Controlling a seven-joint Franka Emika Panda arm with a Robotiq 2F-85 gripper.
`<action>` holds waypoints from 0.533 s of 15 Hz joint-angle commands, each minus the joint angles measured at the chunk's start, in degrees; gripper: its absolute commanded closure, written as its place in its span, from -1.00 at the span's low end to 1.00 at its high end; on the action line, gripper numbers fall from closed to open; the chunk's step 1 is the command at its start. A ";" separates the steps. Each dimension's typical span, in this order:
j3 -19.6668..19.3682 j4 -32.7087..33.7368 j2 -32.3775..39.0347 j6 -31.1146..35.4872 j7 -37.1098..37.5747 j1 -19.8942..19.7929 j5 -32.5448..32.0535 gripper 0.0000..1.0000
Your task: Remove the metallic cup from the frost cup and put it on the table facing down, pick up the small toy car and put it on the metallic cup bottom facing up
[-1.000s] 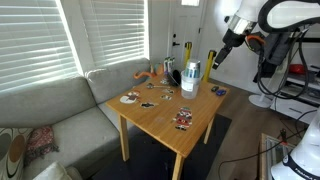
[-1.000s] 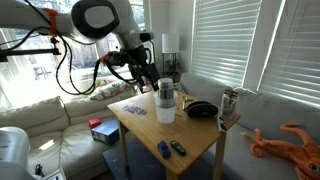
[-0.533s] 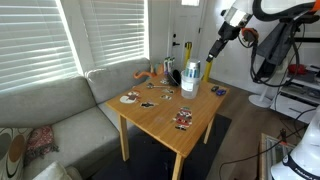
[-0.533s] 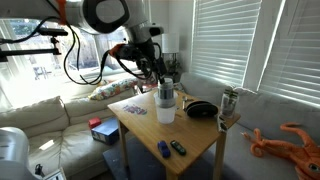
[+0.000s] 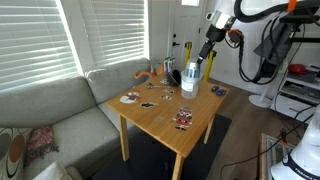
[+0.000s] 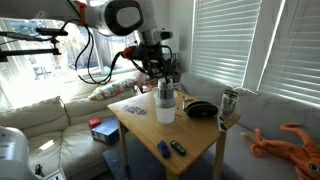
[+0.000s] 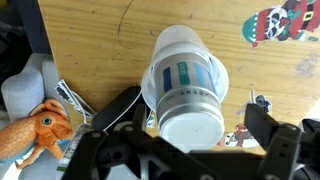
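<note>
my gripper (image 7: 190,150) jaws spread wide, gripping nothing | hovering over metallic cup (image 7: 188,100) | it stands inside frost cup (image 7: 172,45) on table (image 7: 90,40)

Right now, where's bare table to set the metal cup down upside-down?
Bare wood: the table middle, between the frost cup and the small toy car at the near edge. Crowded: beside that cup, black case one side, cards the other.

One metallic cup (image 7: 188,102), one frost cup (image 7: 178,42)
</note>
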 commanded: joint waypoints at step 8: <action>-0.47 5.00 6.69 1.15 -4.26 0.38 3.08 -1.00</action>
